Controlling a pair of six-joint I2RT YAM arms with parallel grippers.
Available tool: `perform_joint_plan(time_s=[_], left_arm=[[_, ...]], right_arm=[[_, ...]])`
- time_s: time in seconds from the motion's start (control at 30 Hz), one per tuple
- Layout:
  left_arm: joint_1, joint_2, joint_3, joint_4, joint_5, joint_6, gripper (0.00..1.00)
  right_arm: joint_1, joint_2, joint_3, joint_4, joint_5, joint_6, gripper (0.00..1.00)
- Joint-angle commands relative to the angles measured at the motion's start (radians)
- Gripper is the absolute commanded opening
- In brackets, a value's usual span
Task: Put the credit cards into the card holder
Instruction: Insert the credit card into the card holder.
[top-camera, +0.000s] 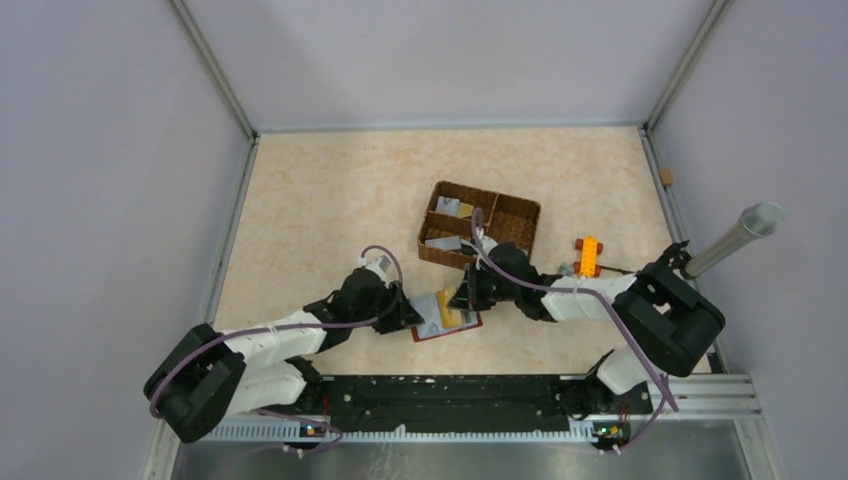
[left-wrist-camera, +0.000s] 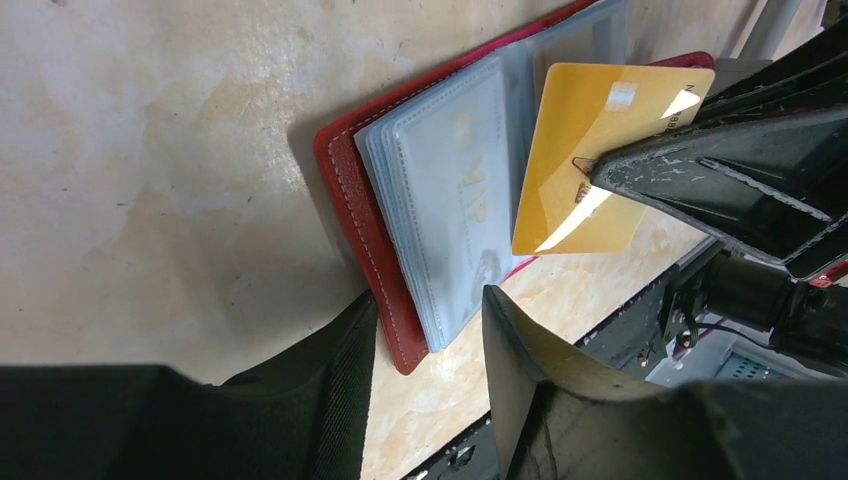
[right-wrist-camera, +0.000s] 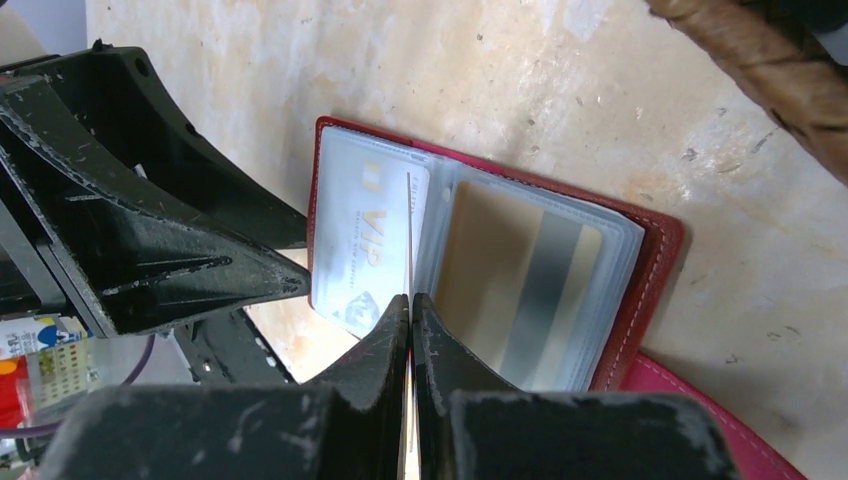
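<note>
1. The table (top-camera: 330, 200) looks smooth, and the card holder (left-wrist-camera: 345, 190) lies open and flat on it between the two arms. A sideways shove from a card could slide the holder along instead of opening a pocket
2. The basket (top-camera: 510, 215) stands just behind the right arm with grey cards (top-camera: 447, 206) in its compartments. A careless sweep of that arm or its cable could knock it askew
3. The holder's clear sleeves lie in a loose stack, and a VIP card (right-wrist-camera: 360, 250) and a striped card (right-wrist-camera: 530, 280) already fill two of them. A new card could slip between sleeves, or butt against a full one
4. The left gripper (left-wrist-camera: 428, 305) has its jaws apart, straddling the near end of the left leaf. I cannot tell whether it presses on it. If the leaf is unpinned it may lift or fold over, and a hard squeeze would crumple the sleeves
5. The right gripper (right-wrist-camera: 410, 300) is clamped on the gold card (left-wrist-camera: 580, 150), holding it on edge over the fold. Most of the card juts past the fingertips, so it could pivot or slip on contact
6. The card's thin lower edge must meet a narrow slit, and a slight tilt would jam or bend it
</note>
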Motion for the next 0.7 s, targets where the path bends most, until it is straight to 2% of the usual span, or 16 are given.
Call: perform_joint_plan(time_s=[0.0,0.67], left_arm=[[0.001,0.032,0.002,-0.044,-0.042,0.039,0.45],[0.001,0.090,0.002,-0.021,-0.028,0.049,0.35]], right_arm=[[0.009,0.024,-0.021,0.052,-0.010,0.013,0.00],[0.020,0.064,-0.122,0.163,0.115,0.162,0.00]])
